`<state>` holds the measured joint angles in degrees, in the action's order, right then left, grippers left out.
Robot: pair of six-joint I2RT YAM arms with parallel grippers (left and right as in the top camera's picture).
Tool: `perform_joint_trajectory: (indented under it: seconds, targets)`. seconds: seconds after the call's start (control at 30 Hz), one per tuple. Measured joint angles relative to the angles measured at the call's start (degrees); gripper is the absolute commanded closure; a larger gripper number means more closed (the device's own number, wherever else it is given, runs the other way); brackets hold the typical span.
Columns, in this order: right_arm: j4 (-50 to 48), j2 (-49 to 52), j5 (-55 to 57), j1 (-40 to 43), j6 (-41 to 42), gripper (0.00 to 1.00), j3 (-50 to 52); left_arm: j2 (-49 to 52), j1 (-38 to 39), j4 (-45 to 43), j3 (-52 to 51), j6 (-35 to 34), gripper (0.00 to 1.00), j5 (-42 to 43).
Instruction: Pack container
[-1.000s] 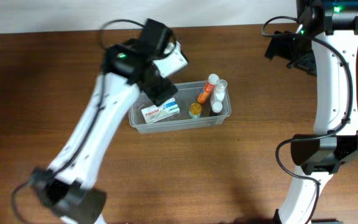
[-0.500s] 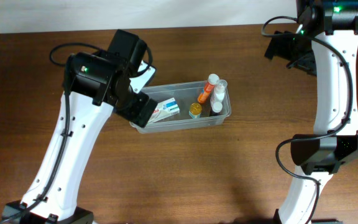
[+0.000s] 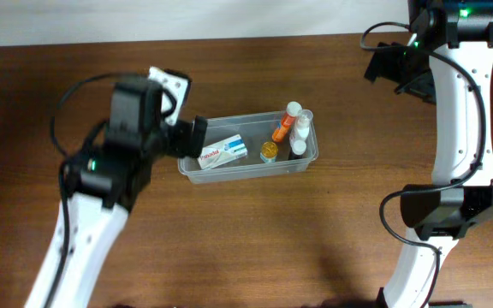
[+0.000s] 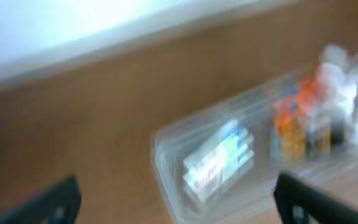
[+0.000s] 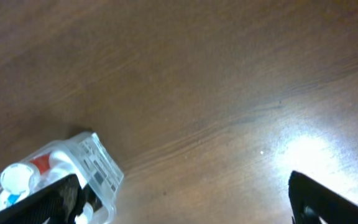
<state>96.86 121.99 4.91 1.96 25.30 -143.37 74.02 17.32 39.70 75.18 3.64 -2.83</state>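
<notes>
The container [image 3: 255,170] is a clear plastic tub in the middle of the brown table. It holds a white and blue box [image 3: 222,152] at its left and several small bottles [image 3: 288,133] standing at its right. My left gripper [image 3: 191,137] is at the tub's left end, open and empty. Its blurred wrist view shows the container [image 4: 160,163], the box [image 4: 219,163] and the bottles [image 4: 309,115] between its spread fingers [image 4: 179,205]. My right gripper [image 3: 400,73] is far off at the back right, open and empty [image 5: 188,199]. The container's corner [image 5: 98,165] shows at that view's lower left.
A pale wall or edge [image 3: 229,17] runs along the table's far side. My right arm's white links [image 3: 460,128] stand along the right side, with a base [image 3: 448,210] near the front right. Brown tabletop [image 3: 255,248] lies in front of the tub.
My left arm has swung leftward and back from above the container; its gripper now sits at the tub's left end. The box and bottles stay put. The right arm has not moved.
</notes>
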Motion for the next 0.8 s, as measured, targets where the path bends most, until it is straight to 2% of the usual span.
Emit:
perform_joint_trajectory:
  seconds: [0.07,0.2,0.33,0.43,0.6,0.67,0.8]
  targets:
    - [0.11,0.02,-0.02,0.00,0.02,0.01,0.00,-5.62,0.00,-12.68,-10.23,0.02,0.01,0.39]
    - [0.09,0.00,-0.04,0.00,0.00,0.02,0.00,-16.85,0.00,-31.89,-29.66,0.22,0.01,0.81]
    - [0.11,0.02,-0.02,0.00,0.04,0.02,0.00,-30.01,-0.26,-46.07,-49.33,0.24,0.01,0.94]
    - [0.13,0.02,-0.04,0.00,0.00,0.02,0.00,-38.01,-1.44,-50.80,-58.80,0.22,0.01,1.38]
    - [0.04,0.02,-0.04,0.00,-0.02,0.02,0.00,-51.30,-7.41,-52.41,-71.76,0.24,0.01,4.63]
    - [0.13,0.02,-0.04,0.00,0.02,0.02,0.00,-53.72,-9.27,-52.09,-73.05,0.24,0.01,5.97]
    - [0.11,0.02,-0.02,0.00,0.04,0.01,0.00,-59.39,-13.66,-44.89,-73.90,0.24,0.01,8.00]
